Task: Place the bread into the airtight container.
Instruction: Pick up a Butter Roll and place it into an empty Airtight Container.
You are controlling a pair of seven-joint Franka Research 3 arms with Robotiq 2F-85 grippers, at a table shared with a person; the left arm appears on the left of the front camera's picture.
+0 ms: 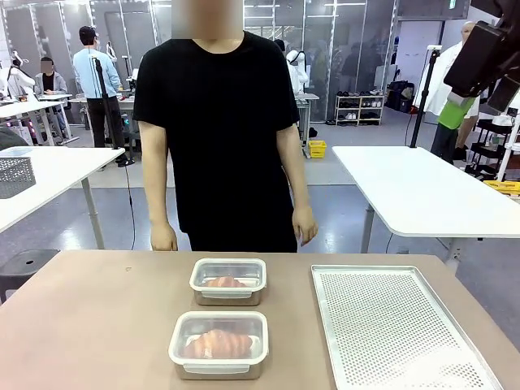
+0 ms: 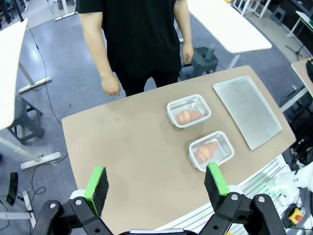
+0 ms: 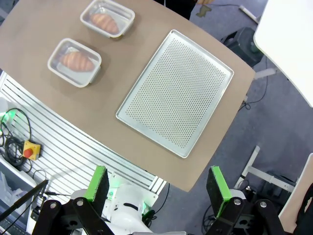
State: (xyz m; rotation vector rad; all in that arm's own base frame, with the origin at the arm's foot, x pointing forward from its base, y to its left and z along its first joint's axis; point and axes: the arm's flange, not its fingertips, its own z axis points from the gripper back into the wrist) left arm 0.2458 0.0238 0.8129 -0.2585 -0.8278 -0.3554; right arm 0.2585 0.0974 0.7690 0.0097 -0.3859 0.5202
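Two clear airtight containers stand mid-table, the near container (image 1: 175,348) and the far container (image 1: 228,262). Each holds a golden-orange bread: one (image 1: 218,343) in the near box, another (image 1: 225,282) in the far box. My left gripper (image 2: 156,182) hangs open high above the table, with the containers (image 2: 211,150) (image 2: 189,111) far below to its right. My right gripper (image 3: 159,183) is open too, high over the table's edge, and the containers (image 3: 74,62) (image 3: 107,18) lie well off at the upper left. Both grippers hold nothing.
A perforated metal tray (image 1: 390,325) lies bare on the table's right side, also seen from above as the tray (image 3: 176,93) (image 2: 247,110). A person in a black shirt (image 1: 215,130) stands at the far edge, hands down. A black part of my right arm (image 1: 487,53) shows top right.
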